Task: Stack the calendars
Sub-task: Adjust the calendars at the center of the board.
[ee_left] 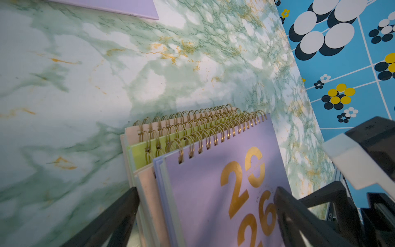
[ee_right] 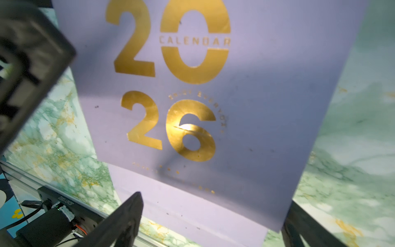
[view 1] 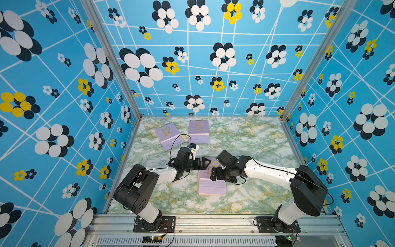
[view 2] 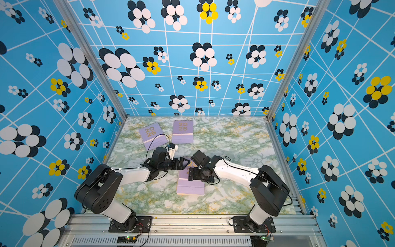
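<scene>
Stack centre-near, lilac cover on top. Left gripper and right gripper both over it, jaws wide, nothing held. Loose lilac calendar tilted, second lilac calendar just beside it, long axis near-far. Both far-left of stack; left gripper nearer.

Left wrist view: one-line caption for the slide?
Open left claw poised over the calendar stack, lilac 2026 cover on top, yellow and peach covers beneath, on green marble table.

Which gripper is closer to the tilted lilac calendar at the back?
Left. The left gripper is over the spiral end of the stack; the right gripper is over its middle, farther from the tilted lilac calendar.
</scene>
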Robot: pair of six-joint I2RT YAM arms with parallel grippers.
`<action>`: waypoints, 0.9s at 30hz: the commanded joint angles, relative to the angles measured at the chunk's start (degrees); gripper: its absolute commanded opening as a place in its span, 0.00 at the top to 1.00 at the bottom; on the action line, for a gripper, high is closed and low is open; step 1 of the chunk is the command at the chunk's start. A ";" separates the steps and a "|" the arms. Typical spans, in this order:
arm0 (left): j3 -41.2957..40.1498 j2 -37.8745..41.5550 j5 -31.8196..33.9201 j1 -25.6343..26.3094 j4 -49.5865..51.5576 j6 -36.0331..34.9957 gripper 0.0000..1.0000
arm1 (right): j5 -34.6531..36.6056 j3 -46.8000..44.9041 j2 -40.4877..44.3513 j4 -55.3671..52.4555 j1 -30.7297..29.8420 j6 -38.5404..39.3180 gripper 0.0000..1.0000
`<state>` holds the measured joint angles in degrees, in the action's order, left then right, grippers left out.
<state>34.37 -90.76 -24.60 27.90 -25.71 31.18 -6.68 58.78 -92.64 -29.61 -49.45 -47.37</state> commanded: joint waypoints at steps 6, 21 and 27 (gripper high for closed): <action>1.93 -0.38 0.06 0.71 0.05 0.39 0.00 | 0.44 2.65 -1.78 -1.42 -1.13 0.09 0.02; 1.92 3.44 3.49 -1.54 3.47 -1.55 0.00 | 4.17 2.21 2.27 -4.98 3.67 2.22 0.02; 2.34 6.15 4.56 -4.38 5.39 -2.13 0.00 | 3.51 3.74 1.72 -4.97 6.55 4.65 0.02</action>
<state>35.09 -86.94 -21.34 24.60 -22.13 30.44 -4.14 60.71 -91.31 -32.67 -43.24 -44.88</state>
